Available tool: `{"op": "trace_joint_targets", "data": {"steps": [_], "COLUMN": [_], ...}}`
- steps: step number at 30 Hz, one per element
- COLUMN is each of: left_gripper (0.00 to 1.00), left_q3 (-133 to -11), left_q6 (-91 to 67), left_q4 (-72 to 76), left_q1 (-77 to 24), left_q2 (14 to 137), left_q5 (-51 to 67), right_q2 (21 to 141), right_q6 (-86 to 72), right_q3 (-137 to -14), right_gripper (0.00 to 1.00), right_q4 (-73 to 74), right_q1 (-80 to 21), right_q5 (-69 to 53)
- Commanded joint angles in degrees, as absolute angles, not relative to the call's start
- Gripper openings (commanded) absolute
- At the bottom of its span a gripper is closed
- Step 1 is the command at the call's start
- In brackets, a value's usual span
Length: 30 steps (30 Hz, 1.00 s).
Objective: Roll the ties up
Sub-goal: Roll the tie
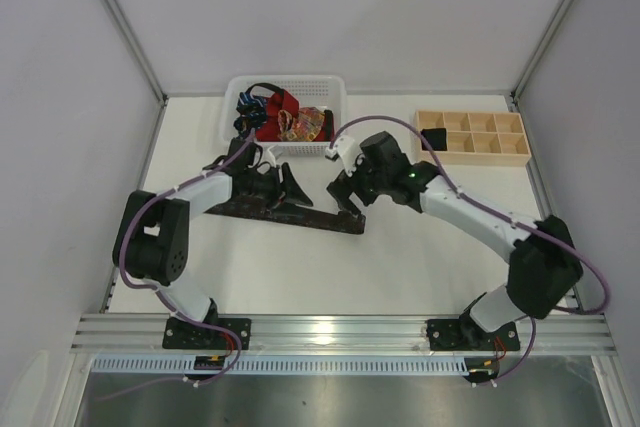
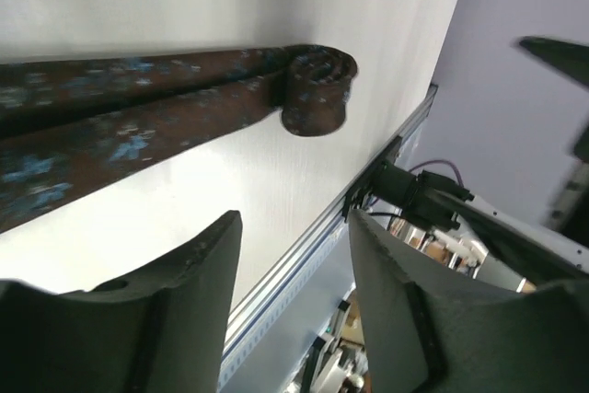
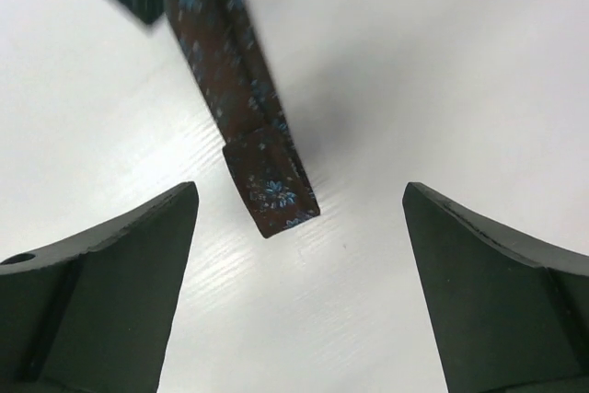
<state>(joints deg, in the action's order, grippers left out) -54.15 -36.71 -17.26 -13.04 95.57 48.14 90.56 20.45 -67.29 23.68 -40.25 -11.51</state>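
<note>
Tie (image 1: pixel 290 215), dark brown, flat across mid-frame on the worktop (image 1: pixel 400 267), small roll (image 3: pixel 271 186) at its frame-right end; right gripper (image 3: pixel 299 192) wide open, empty, astride it; left gripper (image 2: pixel 294 220) part-open, empty; best rolled tight, edges aligned, strip taut.

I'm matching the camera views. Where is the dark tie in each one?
Top external: dark tie across the centre, slanting down rightward.
Left wrist: upper left, running to the middle.
Right wrist: from top centre down to the middle.
Shared landmark: its rolled end.
</note>
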Motion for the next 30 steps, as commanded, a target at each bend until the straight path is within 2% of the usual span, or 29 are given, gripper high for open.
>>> {"op": "trace_joint_targets", "data": {"steps": [1,4,7,8,11,14,19,25,30], "left_gripper": [0.55,0.51,0.50,0.49,0.48,0.47,0.46,0.45,0.45], "left_q3": [-58.00,-60.55,-63.89,-64.68,-67.49,-69.78,-70.49,-72.24,-73.74], "left_q6": [-38.58,-40.08,-40.26,-40.34,-40.96,-41.48,-43.06,-43.59,-42.98], "left_q4": [-16.09,-15.73,-16.61,-17.05,-17.14,-16.79,-14.42,-13.27,-14.06], "left_q1": [-17.39,-20.38,-22.93,-23.98,-25.92,-27.76,-29.18,-29.27,-29.27], "left_q2": [95.18,96.59,99.22,100.01,103.26,106.16,109.33,112.41,114.25], "left_q5": [47.99,46.76,46.41,46.67,47.28,47.20,47.99,49.04,48.87], "right_q2": [82.80,78.33,76.99,77.51,79.62,81.03,86.21,93.07,97.64], "right_q6": [6.87,-0.07,-11.75,-13.95,-23.53,-30.23,-34.88,-38.83,-44.82], "right_q3": [-68.29,-67.07,-63.82,-62.85,-56.62,-49.15,-45.97,-43.25,-40.26], "right_gripper": [1.00,1.00,1.00,0.96,0.74,0.58,0.57,0.73,0.74], "right_q4": [23.98,26.81,28.12,28.30,23.14,13.73,5.30,-4.80,-15.45], "right_q1": [-39.90,-37.28,-29.29,-27.01,-19.96,-17.05,-16.44,-16.26,-16.17], "right_q5": [-1.95,-1.14,-6.92,-14.43,-27.89,-37.43,-42.26,-43.68,-46.23]}}
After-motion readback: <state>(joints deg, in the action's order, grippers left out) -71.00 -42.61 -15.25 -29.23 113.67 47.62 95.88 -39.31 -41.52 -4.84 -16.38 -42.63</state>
